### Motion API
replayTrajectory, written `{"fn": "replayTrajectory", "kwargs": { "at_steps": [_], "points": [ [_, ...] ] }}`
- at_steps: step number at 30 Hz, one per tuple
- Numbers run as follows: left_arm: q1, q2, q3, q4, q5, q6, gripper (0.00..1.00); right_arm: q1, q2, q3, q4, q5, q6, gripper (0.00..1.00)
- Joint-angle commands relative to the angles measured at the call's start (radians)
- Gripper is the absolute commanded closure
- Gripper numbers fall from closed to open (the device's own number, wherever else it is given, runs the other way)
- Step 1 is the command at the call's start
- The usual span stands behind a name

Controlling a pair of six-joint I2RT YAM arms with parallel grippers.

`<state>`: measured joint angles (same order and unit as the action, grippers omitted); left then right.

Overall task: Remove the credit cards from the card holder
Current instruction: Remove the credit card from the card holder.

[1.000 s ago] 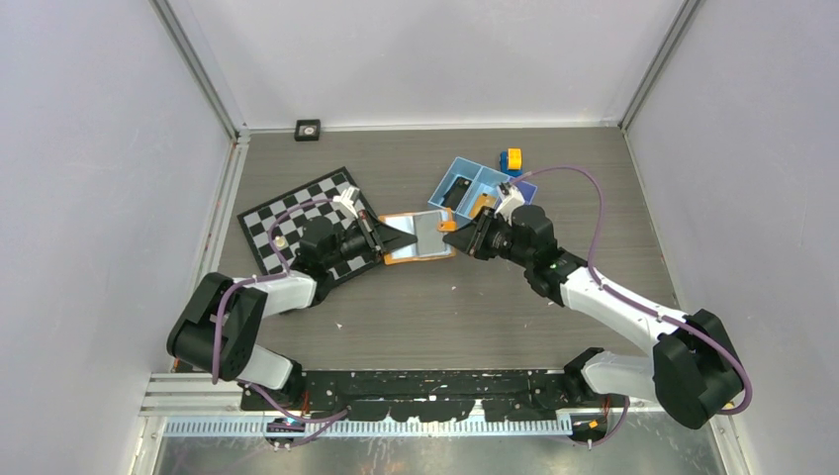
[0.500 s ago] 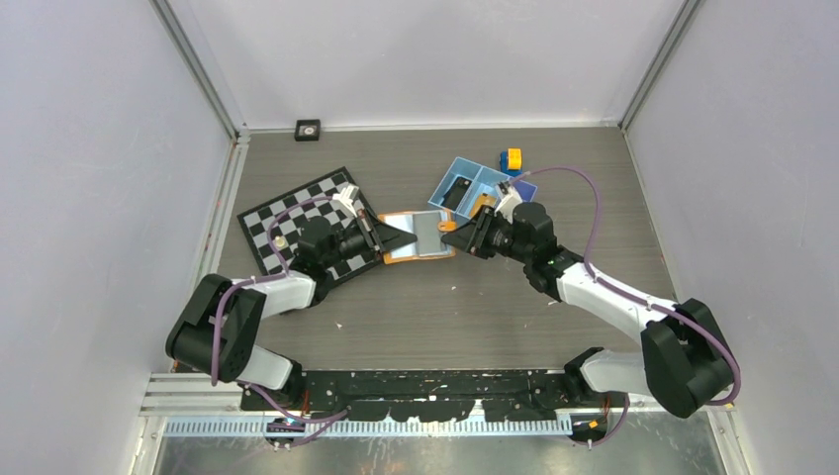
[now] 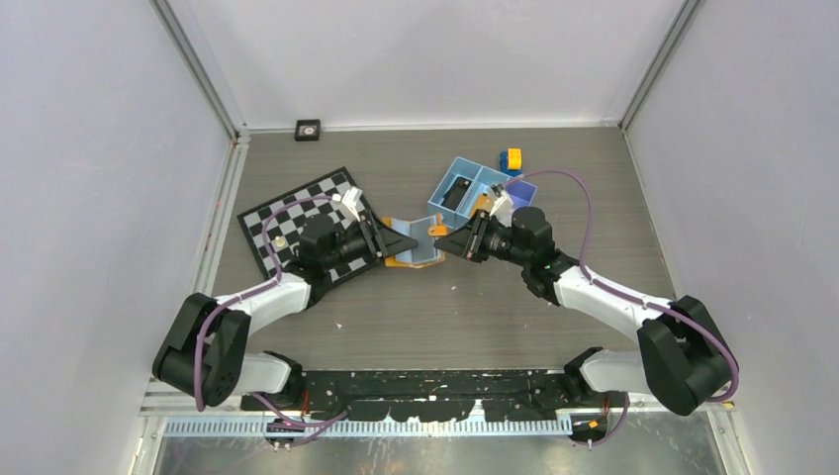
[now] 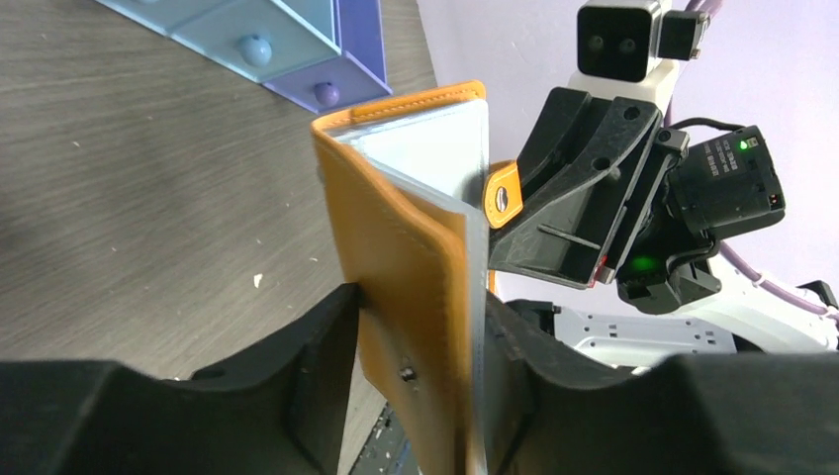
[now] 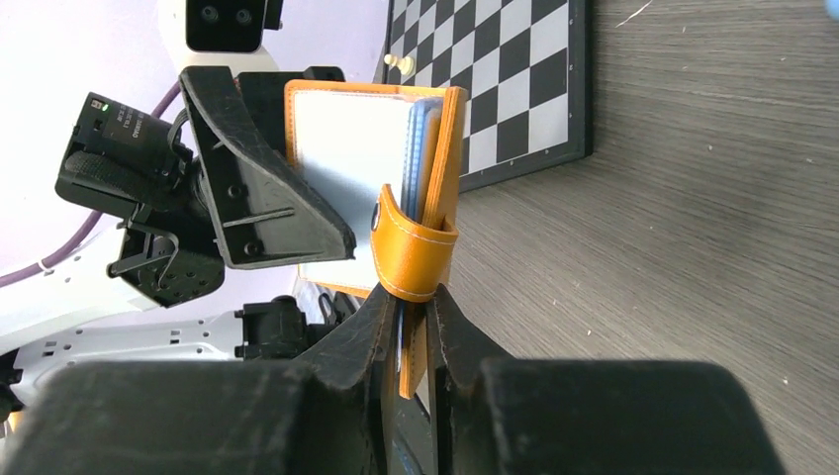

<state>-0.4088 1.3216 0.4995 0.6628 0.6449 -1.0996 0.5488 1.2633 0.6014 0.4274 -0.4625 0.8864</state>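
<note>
The orange card holder [image 3: 404, 259] is held half folded in the air above the table's middle, between both grippers. In the right wrist view its greyish sleeves [image 5: 346, 158] face the left arm, and its closing tab [image 5: 416, 252] curls over my fingers. My right gripper [image 3: 442, 240] [image 5: 414, 297] is shut on the cover's edge at the tab. My left gripper [image 3: 409, 240] [image 4: 420, 307] has its jaws apart around the holder's other end [image 4: 406, 247], with a gap beside the orange cover. I cannot tell the credit cards from the sleeves.
A blue three-compartment tray [image 3: 465, 183] [image 4: 297, 40] sits just behind the holder, with a yellow-and-blue block [image 3: 512, 159] beyond it. A chessboard [image 3: 287, 223] [image 5: 495, 69] lies under the left arm. A small black square [image 3: 308, 129] rests at the back wall.
The holder was open and flat; now its right half is swung up toward the left. My right gripper has moved left with it. My left jaws have widened.
</note>
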Motion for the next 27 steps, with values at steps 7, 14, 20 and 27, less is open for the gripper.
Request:
{"fn": "replayTrajectory", "kwargs": {
  "at_steps": [7,14,20,27],
  "points": [
    [-0.044,0.012,0.064,-0.013,-0.001,0.064,0.49,0.029,0.019,0.018,0.109,-0.094,0.035,0.93],
    [-0.068,0.001,0.096,-0.137,-0.049,0.136,0.42,0.034,0.026,0.015,0.137,-0.108,0.051,1.00],
    [-0.088,-0.001,0.106,-0.169,-0.065,0.161,0.36,0.038,0.027,0.028,0.087,-0.077,0.026,0.99],
    [-0.088,-0.029,0.097,-0.174,-0.077,0.168,0.30,0.038,0.012,0.028,0.046,-0.045,0.008,1.00]
  ]
}}
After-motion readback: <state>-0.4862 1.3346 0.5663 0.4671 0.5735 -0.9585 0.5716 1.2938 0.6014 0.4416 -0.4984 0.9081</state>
